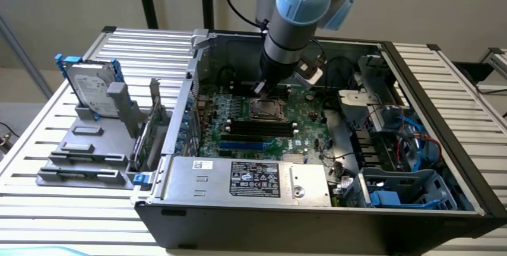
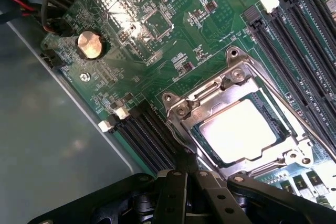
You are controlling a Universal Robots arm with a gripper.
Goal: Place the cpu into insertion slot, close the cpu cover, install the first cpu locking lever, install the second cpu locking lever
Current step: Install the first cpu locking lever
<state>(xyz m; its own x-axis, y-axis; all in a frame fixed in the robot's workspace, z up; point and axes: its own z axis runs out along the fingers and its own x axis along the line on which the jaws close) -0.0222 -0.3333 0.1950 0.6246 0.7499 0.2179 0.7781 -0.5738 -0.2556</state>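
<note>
Cpu sits under cpu cover, rt beside closed hand.

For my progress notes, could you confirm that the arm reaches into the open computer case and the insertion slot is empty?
Not quite: the insertion slot is not empty. The wrist view shows the cpu seated in it, framed by the cpu cover. The arm does reach into the open computer case.

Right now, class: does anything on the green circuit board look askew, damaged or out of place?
Nothing stands out. The silver square chip lies flat inside the thin silver metal frame, edges parallel, with no visible damage.
</note>
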